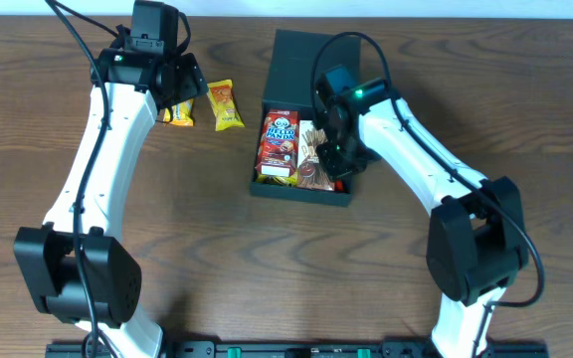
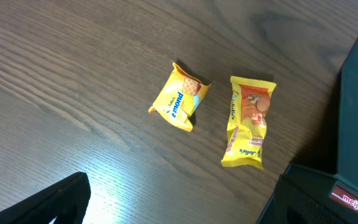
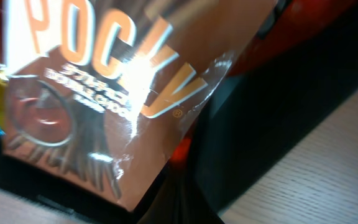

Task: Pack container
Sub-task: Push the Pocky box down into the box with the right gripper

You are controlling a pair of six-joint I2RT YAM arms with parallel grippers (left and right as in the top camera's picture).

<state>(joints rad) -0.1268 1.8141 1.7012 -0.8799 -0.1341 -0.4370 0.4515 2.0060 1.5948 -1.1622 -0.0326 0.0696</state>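
Two yellow snack packets, the smaller packet (image 2: pixel 180 98) and the longer packet (image 2: pixel 249 122), are listed as lying flat and apart on the desk (image 1: pixel 227 249), just left of the container (image 1: pixel 299 195); neither is yet packed. Container: black, lid flap thrown back, set at the desk's far centre, with a red Hello Panda packet (image 1: pixel 279 144) and a brown Pocky packet (image 3: pixel 104 106) side by side within. Left jaws: spread wide, empty, hung over the smaller packet. Right jaws: closed, low in the container's right side against the Pocky packet; whether its film is pinched cannot be told. Step in hand, as judged: the Pocky packet is being settled in the container by the right jaws. The left jaws are best brought straight down astride the smaller packet's narrow width, closed on the body rather than a crimped end, and raised before any sideways travel, so that the neighbour is not dragged. Surface: dark wood-grain, flat, faintly glossy; thin film may be expected to slide. Room: a plain white strip beyond the desk's far edge is shown.
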